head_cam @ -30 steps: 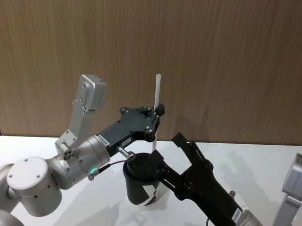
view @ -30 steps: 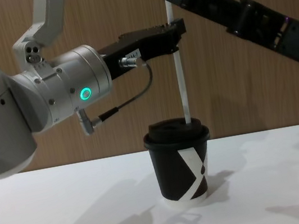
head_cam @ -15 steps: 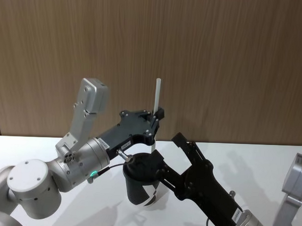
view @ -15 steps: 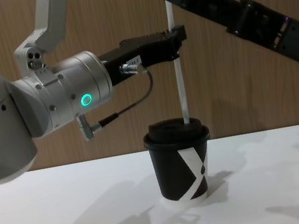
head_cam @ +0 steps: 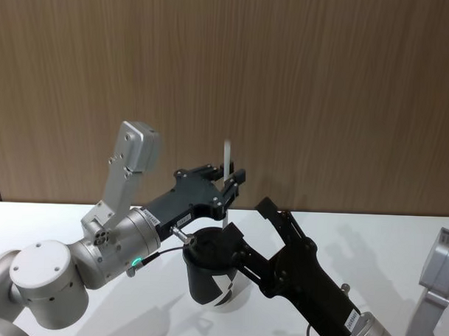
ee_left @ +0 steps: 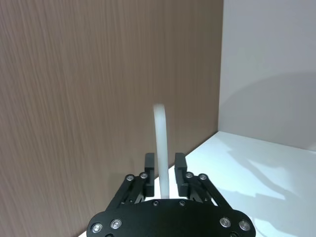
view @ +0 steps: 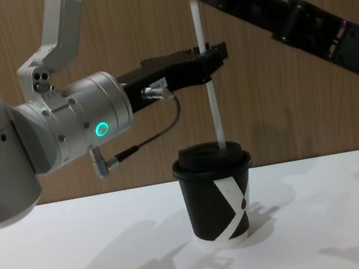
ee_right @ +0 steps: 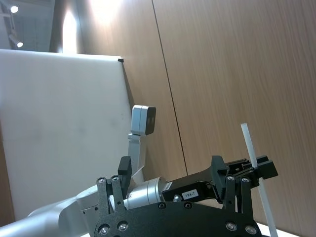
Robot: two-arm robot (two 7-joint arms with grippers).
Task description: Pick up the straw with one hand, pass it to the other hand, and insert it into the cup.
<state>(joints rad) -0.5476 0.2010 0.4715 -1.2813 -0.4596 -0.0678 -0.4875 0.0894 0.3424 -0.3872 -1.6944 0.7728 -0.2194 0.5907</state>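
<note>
White straw [view: 208,75] stands between the left hand's [view: 212,58] parted fingers; foot in cup [view: 217,197].

The left gripper [view: 212,58] reaches in from 9 o'clock with its fingers parted around the straw [view: 208,75] (near upright), whose lower end meets the cup [view: 217,193] lid. The right arm [view: 291,21] crosses at 2 o'clock.

White X on cup [view: 235,204]

White straw [view: 210,82] upright, lower end in black cup [view: 217,197] lid.
</note>
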